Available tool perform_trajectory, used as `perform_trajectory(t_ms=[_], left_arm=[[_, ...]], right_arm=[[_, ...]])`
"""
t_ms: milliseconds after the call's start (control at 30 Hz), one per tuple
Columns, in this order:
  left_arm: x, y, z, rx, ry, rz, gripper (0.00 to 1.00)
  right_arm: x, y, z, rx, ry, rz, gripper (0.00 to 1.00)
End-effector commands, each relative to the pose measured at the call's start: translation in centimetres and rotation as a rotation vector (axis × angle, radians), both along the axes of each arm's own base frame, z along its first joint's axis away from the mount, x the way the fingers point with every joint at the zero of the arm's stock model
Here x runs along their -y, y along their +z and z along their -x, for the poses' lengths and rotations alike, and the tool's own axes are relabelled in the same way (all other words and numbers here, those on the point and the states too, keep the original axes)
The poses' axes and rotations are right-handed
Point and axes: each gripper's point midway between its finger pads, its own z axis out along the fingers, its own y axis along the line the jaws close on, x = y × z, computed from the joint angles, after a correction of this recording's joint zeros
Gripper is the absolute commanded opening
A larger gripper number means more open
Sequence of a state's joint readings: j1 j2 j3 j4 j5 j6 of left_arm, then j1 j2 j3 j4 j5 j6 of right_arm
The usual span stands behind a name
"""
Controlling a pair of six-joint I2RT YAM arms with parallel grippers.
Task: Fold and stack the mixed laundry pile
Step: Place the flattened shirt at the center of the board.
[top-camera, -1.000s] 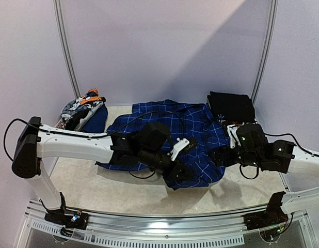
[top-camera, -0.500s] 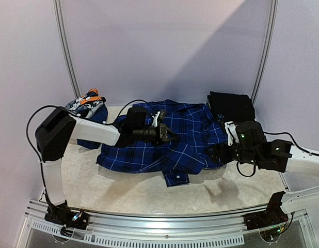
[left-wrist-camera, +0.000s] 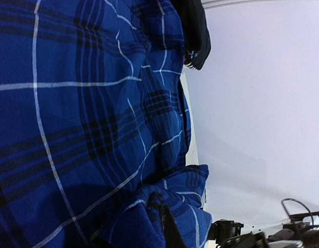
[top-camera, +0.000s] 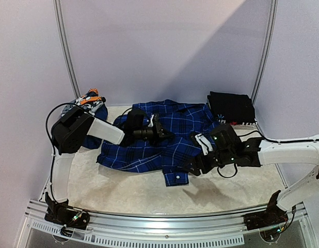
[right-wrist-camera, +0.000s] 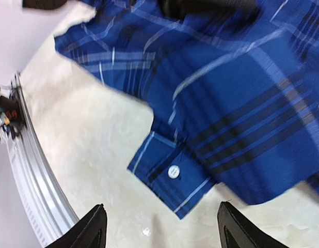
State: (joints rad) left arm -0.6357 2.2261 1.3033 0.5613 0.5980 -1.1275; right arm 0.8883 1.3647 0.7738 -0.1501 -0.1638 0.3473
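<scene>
The blue plaid shirt (top-camera: 164, 142) lies spread across the middle of the table, one buttoned cuff (top-camera: 176, 178) sticking out toward the front. My left gripper (top-camera: 167, 135) lies over the shirt's middle; in the left wrist view it (left-wrist-camera: 160, 204) is shut on a bunched fold of the shirt (left-wrist-camera: 87, 103). My right gripper (top-camera: 193, 166) is open and empty, hovering just right of the cuff; in the right wrist view it (right-wrist-camera: 162, 230) is open just below the cuff (right-wrist-camera: 172, 173), not touching it. Folded black trousers (top-camera: 230, 107) lie at the back right. Grey-white-orange patterned pieces (top-camera: 83, 107) are heaped at the back left.
The pale table top (top-camera: 128, 194) shows bare in front of the shirt. A metal rail (top-camera: 159, 227) runs along the near edge and also shows in the right wrist view (right-wrist-camera: 30, 170). Lilac walls close in the back and sides.
My right arm has swung left and forward, its gripper now beside the cuff. My left gripper went from the shirt's front part to its middle, then hardly moved.
</scene>
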Motion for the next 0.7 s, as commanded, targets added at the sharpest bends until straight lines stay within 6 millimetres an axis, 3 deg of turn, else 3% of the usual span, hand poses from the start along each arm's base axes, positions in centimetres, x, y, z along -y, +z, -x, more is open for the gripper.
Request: perform_trajectory(t_ms=[0,300,667], left_arm=[[-0.6,-1.3,-1.2,-0.004,0.015,-0.023,0.00],[-1.0,-2.1,-1.2,-0.007,0.024,-0.041,0.00],[-1.3,-2.9,-1.0,0.001,0.032,-0.069,0.00]], right_arm=[[-1.0,-2.1,1.1,-0.078,0.049,0.028,0.74],[0.1,-7.5,0.7,-0.199,-0.049,0.184,0.72],[-0.8,-10.4,1.2,-0.202,-0.056,0.336,0.58]])
